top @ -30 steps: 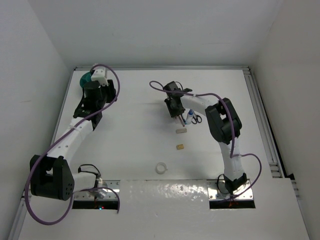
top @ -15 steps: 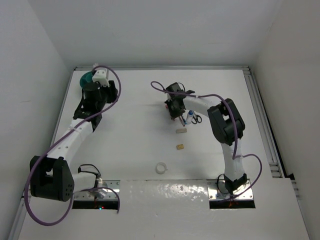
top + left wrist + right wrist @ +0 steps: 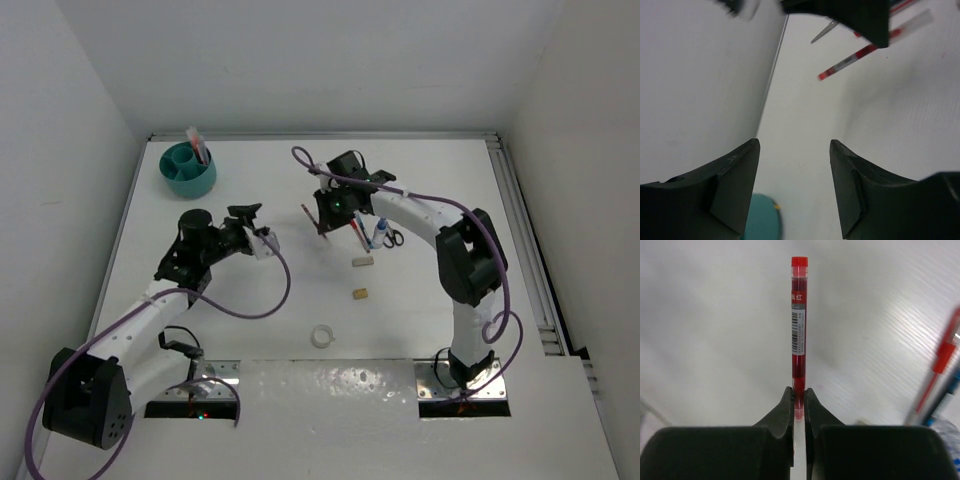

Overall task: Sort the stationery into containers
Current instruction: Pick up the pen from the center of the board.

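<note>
The teal organiser cup (image 3: 188, 172) stands at the far left with pens (image 3: 198, 146) upright in it. Its rim shows in the left wrist view (image 3: 759, 221). My left gripper (image 3: 252, 228) is open and empty, well away from the cup on its near right (image 3: 795, 150). My right gripper (image 3: 326, 214) is shut on a red pen (image 3: 311, 220), which sticks straight out from the jaws (image 3: 799, 315). The glue bottle (image 3: 377, 237), one pair of scissors (image 3: 394, 238) and more pens (image 3: 357, 226) lie just right of it.
A white eraser (image 3: 362, 262), a tan eraser (image 3: 359, 294) and the white tape ring (image 3: 322, 336) lie on the table nearer the arm bases. White walls close in the table on the left, far side and right. Other pens (image 3: 939, 371) lie right of the held one.
My left arm has pulled back from the cup towards the near middle, uncovering the cup and its pens. My right gripper has moved left, holding the red pen.
</note>
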